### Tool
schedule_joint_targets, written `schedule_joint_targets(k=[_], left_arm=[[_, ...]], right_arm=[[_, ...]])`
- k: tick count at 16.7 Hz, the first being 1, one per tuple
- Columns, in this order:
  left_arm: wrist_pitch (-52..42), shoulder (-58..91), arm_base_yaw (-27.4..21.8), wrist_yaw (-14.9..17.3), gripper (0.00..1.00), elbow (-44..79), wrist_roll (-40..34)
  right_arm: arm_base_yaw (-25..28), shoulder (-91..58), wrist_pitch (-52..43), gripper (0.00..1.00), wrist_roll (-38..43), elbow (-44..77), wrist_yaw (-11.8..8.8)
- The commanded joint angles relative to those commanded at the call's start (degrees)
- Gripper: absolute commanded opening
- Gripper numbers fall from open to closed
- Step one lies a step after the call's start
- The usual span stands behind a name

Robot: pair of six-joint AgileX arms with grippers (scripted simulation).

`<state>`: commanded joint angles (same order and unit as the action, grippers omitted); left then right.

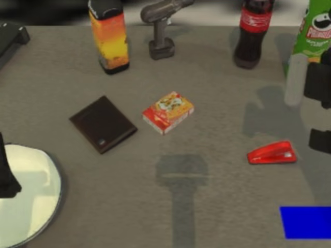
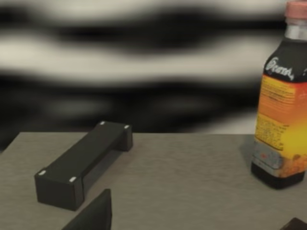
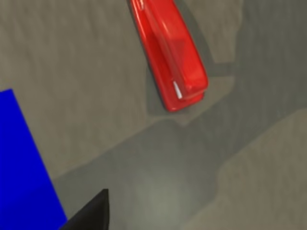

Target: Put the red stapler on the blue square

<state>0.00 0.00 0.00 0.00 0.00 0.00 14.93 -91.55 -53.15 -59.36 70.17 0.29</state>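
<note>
The red stapler (image 1: 271, 153) lies flat on the table at the right, its thin end toward the left; in the right wrist view the stapler (image 3: 170, 57) is cut off by the top edge, with nothing touching it. The blue square (image 1: 306, 222) is a flat patch at the table's near right corner, apart from the stapler, and the blue square (image 3: 21, 172) also shows in the right wrist view. My right gripper (image 1: 320, 140) hovers at the right edge beside the stapler, open and empty; one dark fingertip (image 3: 91, 213) shows. My left gripper (image 2: 196, 223) is parked at the left, open and empty.
A brown wallet (image 1: 103, 124) and a printed snack box (image 1: 168, 112) lie mid-table. Along the back stand an orange bottle (image 1: 108, 36), a grey tool (image 1: 160, 31), a cola bottle (image 1: 252, 31) and a green can (image 1: 315, 36). A black bar (image 2: 81, 163) sits back left, a white plate (image 1: 31, 196) near left.
</note>
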Motion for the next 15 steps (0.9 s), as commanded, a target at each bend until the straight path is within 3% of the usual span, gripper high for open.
schedule_joint_targets(k=[7,15], left_arm=[[0.0,0.0,0.0,0.0,1.00,0.0,0.0],[0.0,0.0,0.0,0.0,1.00,0.0,0.0]], right_arm=[[3.8,-21.3,-12.3,1.00,-14.7,18.4,-0.3],[3.9,-22.8,-12.0,1.00,-15.8,18.9,-0.3]])
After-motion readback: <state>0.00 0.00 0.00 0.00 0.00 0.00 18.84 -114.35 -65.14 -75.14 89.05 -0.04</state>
